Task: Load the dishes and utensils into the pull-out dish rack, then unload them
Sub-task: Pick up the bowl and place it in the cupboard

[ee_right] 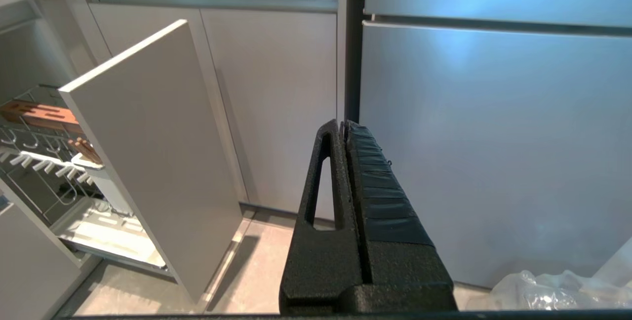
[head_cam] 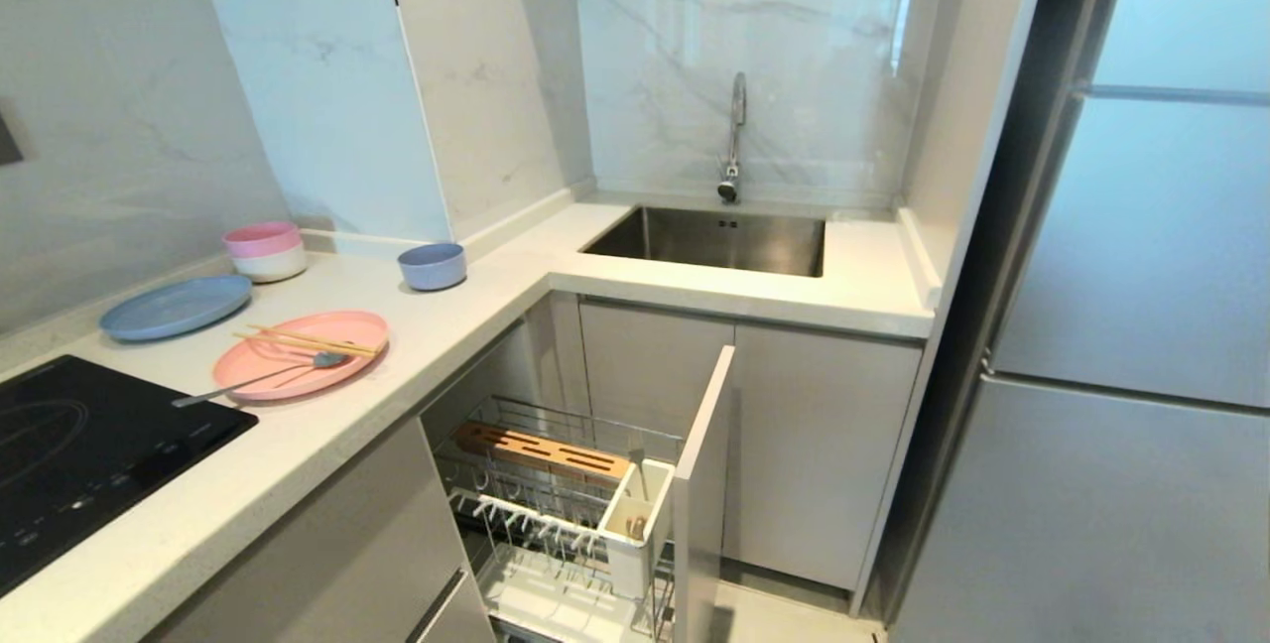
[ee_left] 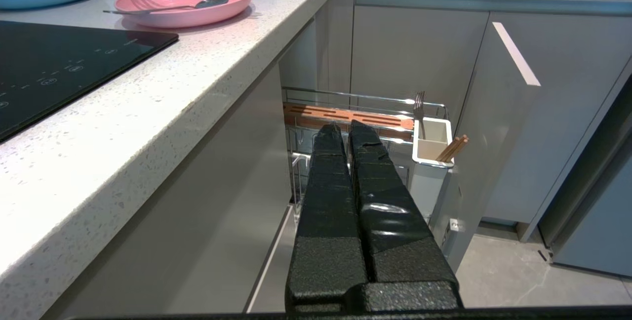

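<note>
Pincers, left [ee_left: 345, 130] and right [ee_right: 341, 130], both clenched and empty, hang low before the cabinets. Beyond them the pull-out dish rack [head_cam: 556, 494] stands drawn out. Farther on the desk [head_cam: 476, 316], chopsticks [head_cam: 308, 340] and spoon [head_cam: 263, 378] lie across the pink plate [head_cam: 327, 330]; the blue bowl [head_cam: 433, 265] sits behind.

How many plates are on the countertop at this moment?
2. The blue plate lies near the wall beside the stacked bowls; the pink plate, carrying chopsticks and a spoon, lies closer to the counter's front edge.
</note>
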